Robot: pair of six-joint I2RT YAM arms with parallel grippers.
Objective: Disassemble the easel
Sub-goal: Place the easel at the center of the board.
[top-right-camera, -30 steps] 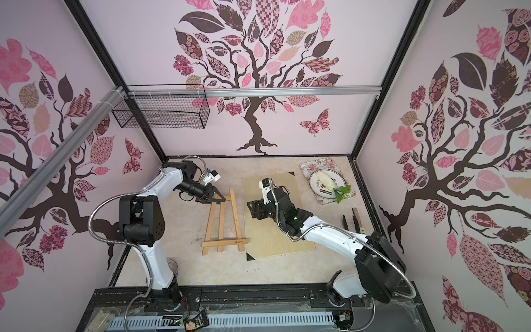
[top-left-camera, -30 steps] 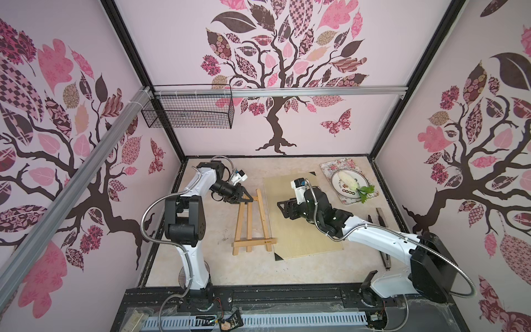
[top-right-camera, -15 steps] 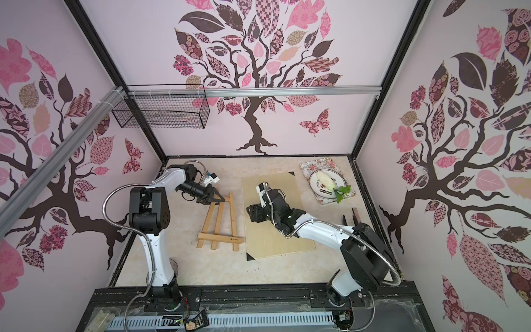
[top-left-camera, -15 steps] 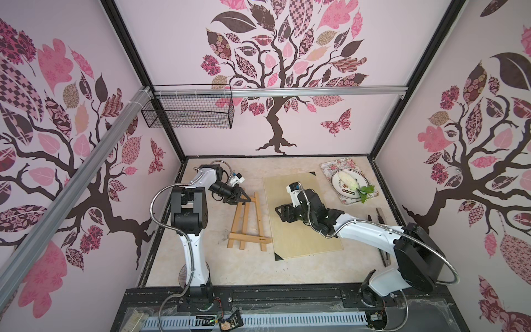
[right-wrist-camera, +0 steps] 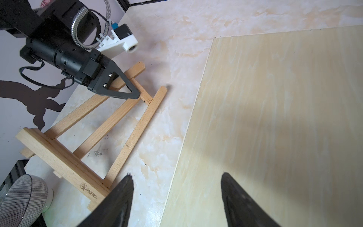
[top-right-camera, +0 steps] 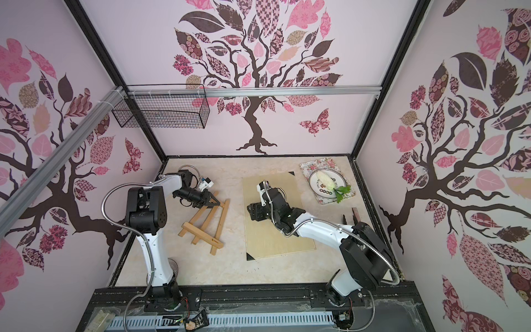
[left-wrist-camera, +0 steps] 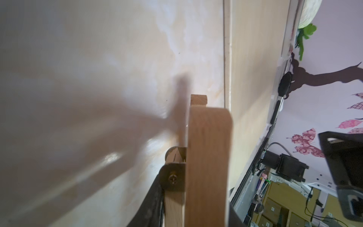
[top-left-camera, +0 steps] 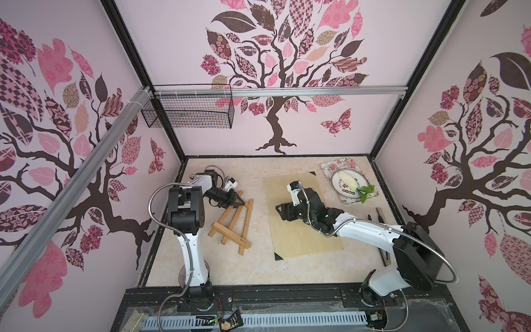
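Toward the left edge of the bench, the left gripper is clamping the top end of the easel, with its jaws closed on the apex where the slats meet. The left wrist view is showing one slat running straight out between them. The easel is tilted, its top end held a little off the bench, nearer the left edge than the middle. Its long axis is slanting, with the apex toward the far side and the ledge bar toward the near left corner. So the easel is stretching away from the left gripper toward the near edge, and the left arm is the nearer one. On the ledge bar a small dark logo is reading "Maries".

Further right, the right gripper is hovering over the left part of the pale board, jaws spread and holding nothing. The ledge end is lying near it, toward the left edge. With the apex pinned, the right gripper would probably need to come off the board to that ledge end. At the far right corner a plate is carrying writing too small to read.
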